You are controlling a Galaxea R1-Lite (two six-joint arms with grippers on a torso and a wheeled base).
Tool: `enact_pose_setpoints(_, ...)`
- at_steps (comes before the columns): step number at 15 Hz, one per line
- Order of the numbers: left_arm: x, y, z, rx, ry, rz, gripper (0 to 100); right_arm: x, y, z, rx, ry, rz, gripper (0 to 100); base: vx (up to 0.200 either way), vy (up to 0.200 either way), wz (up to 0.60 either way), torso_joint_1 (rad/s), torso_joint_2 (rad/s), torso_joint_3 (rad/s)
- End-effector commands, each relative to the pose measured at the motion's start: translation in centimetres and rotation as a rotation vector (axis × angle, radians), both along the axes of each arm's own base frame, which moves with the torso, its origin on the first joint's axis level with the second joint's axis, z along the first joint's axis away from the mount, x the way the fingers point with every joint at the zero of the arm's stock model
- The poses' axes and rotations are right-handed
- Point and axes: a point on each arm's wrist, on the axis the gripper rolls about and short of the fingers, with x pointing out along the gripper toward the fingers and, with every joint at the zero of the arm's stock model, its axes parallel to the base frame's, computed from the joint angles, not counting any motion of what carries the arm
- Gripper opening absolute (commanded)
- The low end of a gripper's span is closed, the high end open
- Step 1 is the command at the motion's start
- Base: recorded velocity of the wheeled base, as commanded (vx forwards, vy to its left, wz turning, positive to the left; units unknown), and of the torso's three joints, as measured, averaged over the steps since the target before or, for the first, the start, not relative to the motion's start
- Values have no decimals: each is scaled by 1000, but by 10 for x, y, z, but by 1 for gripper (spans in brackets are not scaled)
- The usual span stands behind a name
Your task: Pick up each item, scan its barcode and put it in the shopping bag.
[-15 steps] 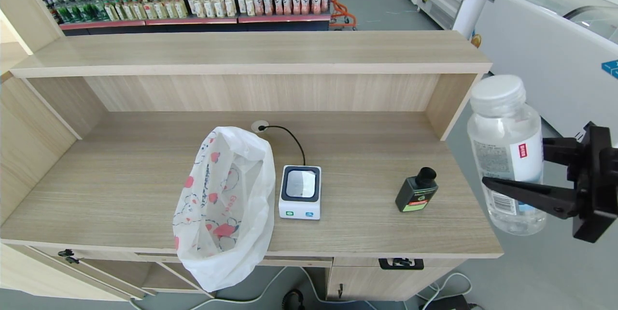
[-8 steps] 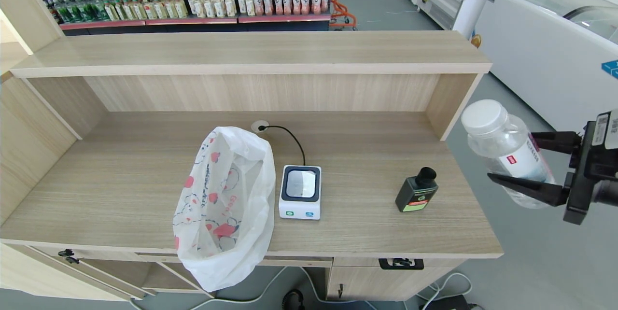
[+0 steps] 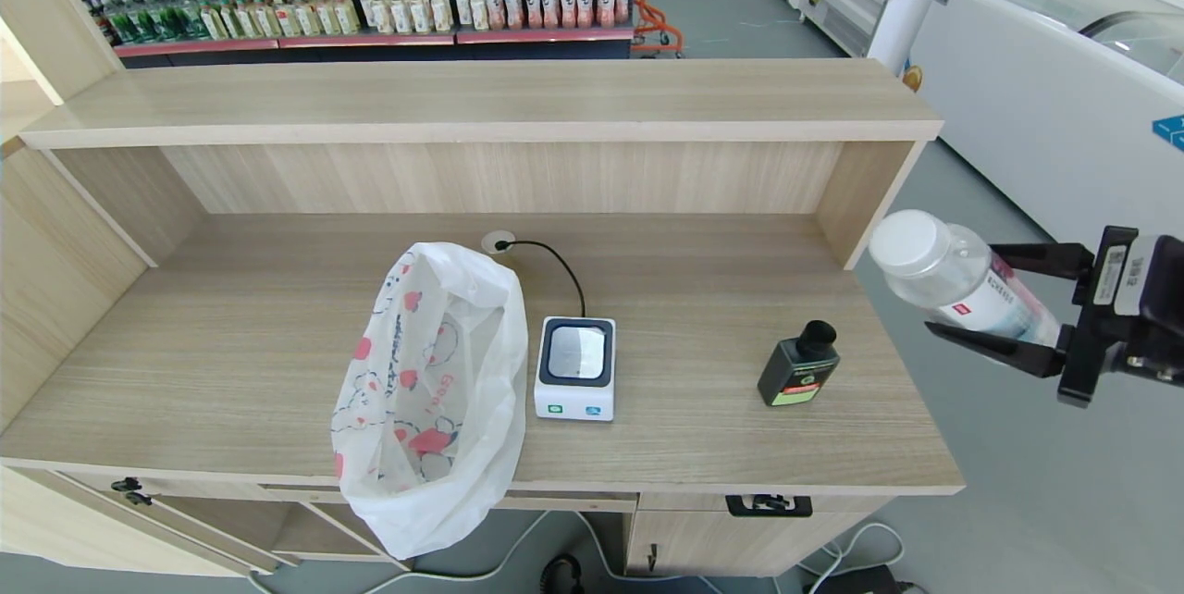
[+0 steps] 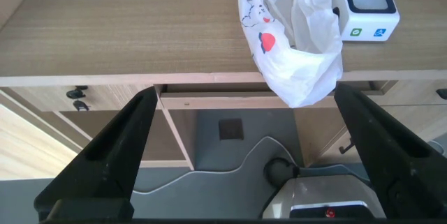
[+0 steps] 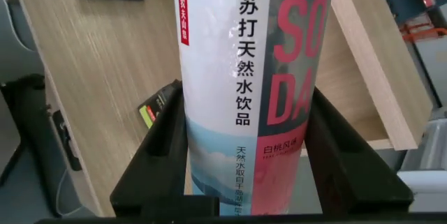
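Observation:
My right gripper (image 3: 1004, 303) is shut on a clear drink bottle (image 3: 957, 278) with a white cap, holding it tilted with the cap toward the counter, in the air off the counter's right end. In the right wrist view the bottle (image 5: 250, 84) stands between the two black fingers (image 5: 159, 151). A small dark bottle (image 3: 797, 365) stands on the counter's right part. The white barcode scanner (image 3: 575, 366) sits mid-counter, and the white shopping bag (image 3: 430, 390) with red prints stands open to its left. My left gripper (image 4: 244, 154) is open in the air in front of the counter's front edge.
The wooden counter (image 3: 231, 335) has a raised back shelf (image 3: 481, 104) and side walls. A black cable (image 3: 555, 266) runs from the scanner to a hole in the counter. Freezer cabinets (image 3: 1045, 85) stand to the right, and drink shelves (image 3: 370, 11) behind.
The right gripper turned the drink bottle from upright to tilted, its cap now pointing left toward the counter, and lowered it slightly. Everything on the counter stayed in place.

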Motion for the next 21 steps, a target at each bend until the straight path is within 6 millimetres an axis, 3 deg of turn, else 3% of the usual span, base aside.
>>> enact_pose_setpoints(1,0,0,0,0,-1,0,100,-5,1,-9,-13,-42,16,0,0,0,0,0,0,0)
enact_pose_setpoints(4,0,0,0,0,0,0,100,0,21,-6,-21,-169,105,0,0,0,0,0,0,0)
enact_pose_setpoints(8,0,0,0,0,-1,0,100,5,36,-8,-24,-194,178,0,0,0,0,0,0,0)
enact_pose_setpoints(18,0,0,0,0,0,0,100,13,40,-16,-71,-213,197,0,0,0,0,0,0,0)
enact_pose_setpoints(21,0,0,0,0,0,0,100,15,41,-17,-78,-216,201,0,0,200,0,1,-1,4)
